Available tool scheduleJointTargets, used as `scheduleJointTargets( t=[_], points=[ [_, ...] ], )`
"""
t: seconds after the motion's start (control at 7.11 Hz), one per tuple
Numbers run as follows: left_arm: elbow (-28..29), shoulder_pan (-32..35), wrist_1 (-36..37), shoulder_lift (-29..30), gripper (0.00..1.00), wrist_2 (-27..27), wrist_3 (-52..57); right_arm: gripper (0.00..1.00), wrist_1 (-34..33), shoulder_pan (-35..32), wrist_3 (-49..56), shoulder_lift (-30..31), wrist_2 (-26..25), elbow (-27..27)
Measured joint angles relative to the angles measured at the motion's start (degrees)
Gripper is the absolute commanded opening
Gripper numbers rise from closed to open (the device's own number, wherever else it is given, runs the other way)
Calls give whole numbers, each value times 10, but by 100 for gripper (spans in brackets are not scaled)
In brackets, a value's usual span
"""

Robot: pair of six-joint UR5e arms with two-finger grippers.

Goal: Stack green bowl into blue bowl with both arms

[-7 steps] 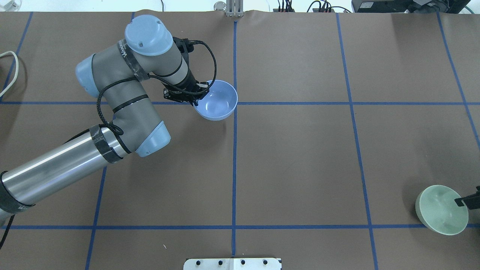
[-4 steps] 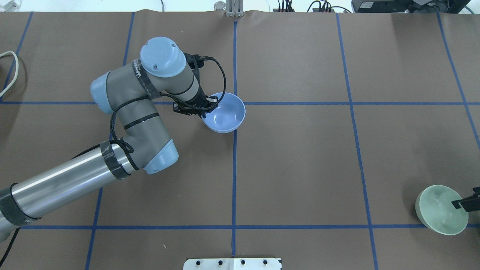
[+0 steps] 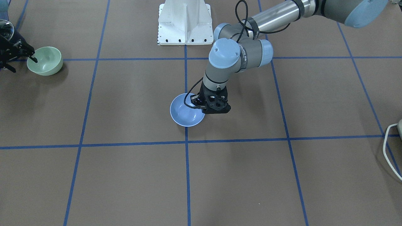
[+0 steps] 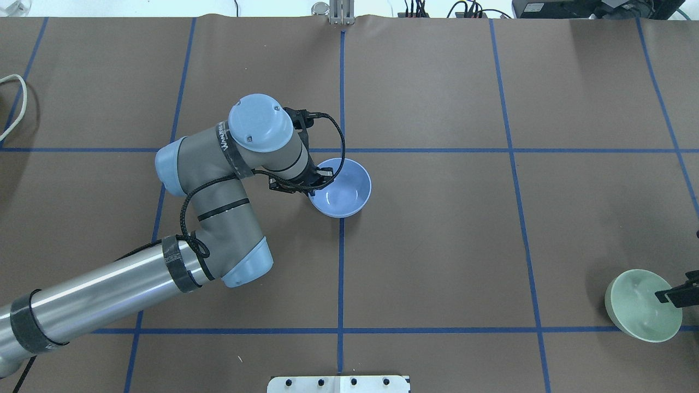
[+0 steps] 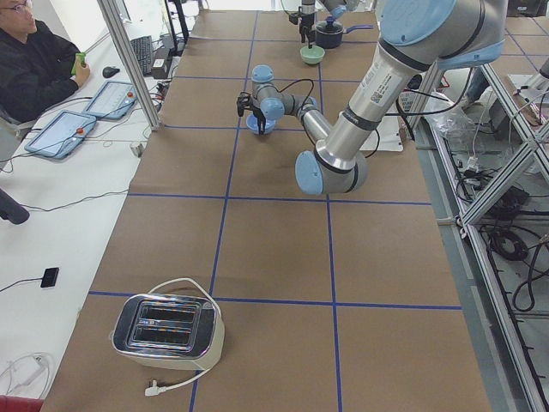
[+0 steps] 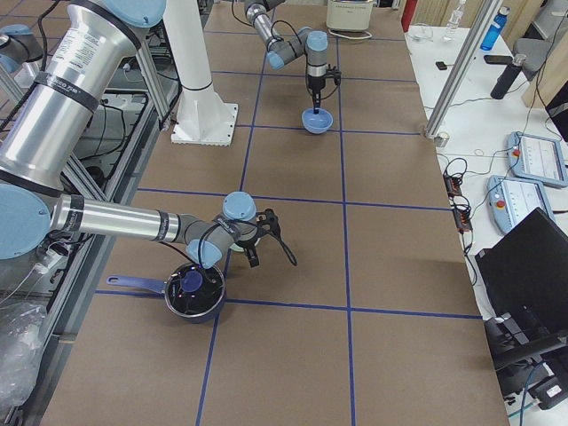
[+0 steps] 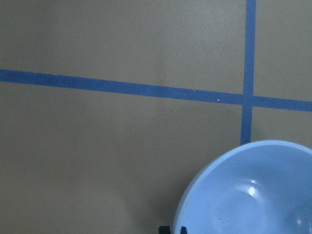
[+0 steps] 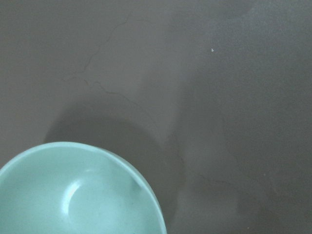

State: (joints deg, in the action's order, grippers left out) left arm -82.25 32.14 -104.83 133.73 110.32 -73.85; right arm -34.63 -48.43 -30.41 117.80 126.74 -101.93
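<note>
- Pinches the blue bowl [image 4: 345,191] by its rim with the left gripper [image 4: 315,184], jaws clenched on the wall.
- Holds that bowl upright, just past the fingertips on the side away from the wrist, over a tape line [image 4: 341,262] on the table [image 4: 437,245].
- Reaches one finger of the right gripper [image 3: 29,59] over the green bowl [image 3: 47,61], upright directly under the tip.
- Holds that gripper wide open.
- Shows the two bowls well apart.

Only lettering: white print [image 4: 223,143] on left arm [image 4: 218,164] wrist link, 9 o'clock of blue bowl [image 4: 345,192]. Too blurry to read.
</note>
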Motion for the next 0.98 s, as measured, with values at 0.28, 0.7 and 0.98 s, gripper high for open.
scheduleJointTargets(
  t=[0.28,0.7,0.98],
  points=[
    [-4,-8,0,-1,65,-9,-1,98,0,0,0,-1,0,1],
    [-28,-7,-13,-17,97,-7,0,82,0,1,0,-1,0,2],
    [-52,4,-16,-29,97,0,2,53,0,3,0,-1,0,3]
  ],
)
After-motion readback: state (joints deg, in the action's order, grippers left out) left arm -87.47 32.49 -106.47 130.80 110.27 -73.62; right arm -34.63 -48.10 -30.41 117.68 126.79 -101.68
